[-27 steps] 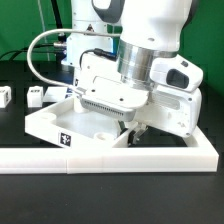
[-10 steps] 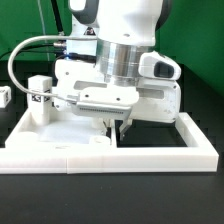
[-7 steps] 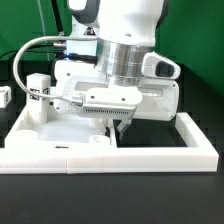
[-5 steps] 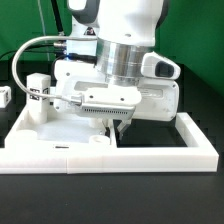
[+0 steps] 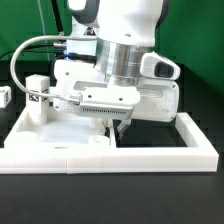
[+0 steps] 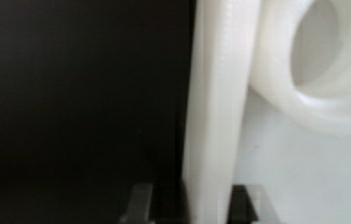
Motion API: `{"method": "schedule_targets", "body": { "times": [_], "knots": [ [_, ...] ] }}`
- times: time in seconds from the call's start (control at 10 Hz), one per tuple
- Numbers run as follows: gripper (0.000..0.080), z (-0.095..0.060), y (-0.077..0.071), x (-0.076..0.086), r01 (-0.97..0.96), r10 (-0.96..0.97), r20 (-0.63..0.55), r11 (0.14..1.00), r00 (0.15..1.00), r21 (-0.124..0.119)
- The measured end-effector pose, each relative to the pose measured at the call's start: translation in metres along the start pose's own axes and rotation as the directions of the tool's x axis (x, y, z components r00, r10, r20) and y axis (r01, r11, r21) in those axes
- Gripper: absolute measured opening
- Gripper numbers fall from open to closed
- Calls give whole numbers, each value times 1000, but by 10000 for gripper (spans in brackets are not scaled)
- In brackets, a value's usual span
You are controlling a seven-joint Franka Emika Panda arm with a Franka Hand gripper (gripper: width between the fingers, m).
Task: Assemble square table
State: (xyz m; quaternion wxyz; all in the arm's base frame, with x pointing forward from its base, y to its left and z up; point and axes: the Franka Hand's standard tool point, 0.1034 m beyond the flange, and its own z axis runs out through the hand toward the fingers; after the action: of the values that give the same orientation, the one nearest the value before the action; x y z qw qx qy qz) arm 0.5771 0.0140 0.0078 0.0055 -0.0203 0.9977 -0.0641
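White plastic dominates the bench: the square tabletop (image 5: 65, 128), a shallow tray with raised walls, lies on the black table (image 5: 100, 195) toward the exterior view's left, tucked inside the long L-shaped barrier (image 5: 150, 156) that runs along the front and up the exterior view's right. The Franka arm's gripper (image 5: 120, 125) reaches straight down to the tabletop's edge on the exterior view's right, the bulky white wrist hiding much of the contact from that camera. The wrist view settles it: the tabletop's thin upright wall (image 6: 216, 100) runs between the two dark fingertips (image 6: 145, 200), which are pressed close on either side of it, clamping the wall. Just inside that wall, the rounded ring of a corner hole (image 6: 323, 70) shows, blurred by closeness. One block leg (image 5: 38, 98), bearing a black-and-white tag, stands upright at the tabletop's far corner on the exterior view's left; whether it is fastened there cannot be told. A second leg (image 5: 5, 95) lies apart on the table at the exterior view's left edge. A grey cable (image 5: 25, 55) loops out from the arm against a green backdrop (image 5: 200, 40).
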Motion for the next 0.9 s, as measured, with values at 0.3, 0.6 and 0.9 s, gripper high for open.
{"method": "schedule_targets", "body": {
  "times": [0.3, 0.6, 0.9],
  "knots": [
    [64, -2, 19, 0, -35, 35, 3, 999, 999, -13],
    [64, -5, 38, 0, -56, 57, 4, 998, 998, -28],
    [64, -8, 59, 1, -80, 80, 4, 996, 997, -43]
  ]
}}
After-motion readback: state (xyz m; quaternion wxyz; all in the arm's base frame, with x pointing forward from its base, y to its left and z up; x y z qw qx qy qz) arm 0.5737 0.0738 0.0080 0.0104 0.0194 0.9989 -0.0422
